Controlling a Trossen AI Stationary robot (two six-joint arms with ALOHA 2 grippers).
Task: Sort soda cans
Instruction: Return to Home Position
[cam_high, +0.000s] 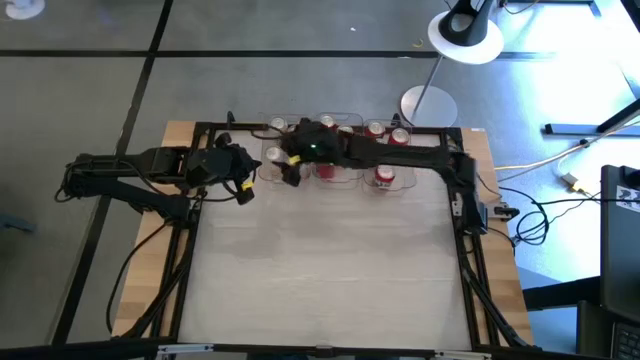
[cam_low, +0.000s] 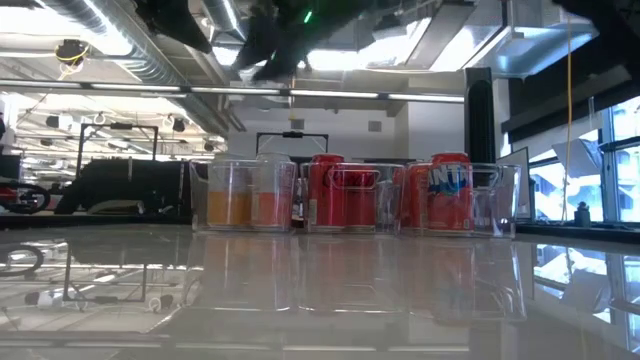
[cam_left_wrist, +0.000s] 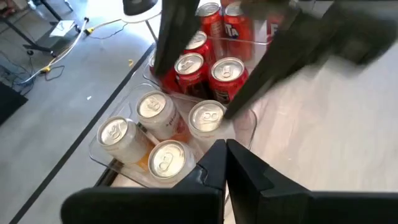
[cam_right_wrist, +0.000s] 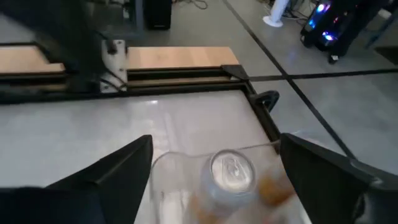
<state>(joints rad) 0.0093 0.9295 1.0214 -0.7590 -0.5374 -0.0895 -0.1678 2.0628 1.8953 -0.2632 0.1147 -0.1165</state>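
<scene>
Three clear bins stand in a row at the table's far edge. The left bin (cam_left_wrist: 106, 155) holds several pale, orange-tinted soda cans (cam_left_wrist: 155, 109). The middle bin (cam_low: 340, 195) holds red cans (cam_left_wrist: 227, 71), and the right bin (cam_low: 455, 195) holds more red cans (cam_low: 450, 190). My right gripper (cam_right_wrist: 214, 146) hangs open above the left bin, over one pale can (cam_right_wrist: 231, 171), and touches nothing. It also shows in the high view, my right gripper (cam_high: 290, 168). My left gripper (cam_left_wrist: 225, 155) is shut and empty, raised left of the bins, my left gripper (cam_high: 243, 188).
The black frame rails (cam_high: 200, 200) run along the table's edges, close behind and beside the bins. The white tabletop (cam_high: 330, 270) stretches from the bins to the near edge. A lamp base (cam_high: 428, 105) stands on the floor beyond the far edge.
</scene>
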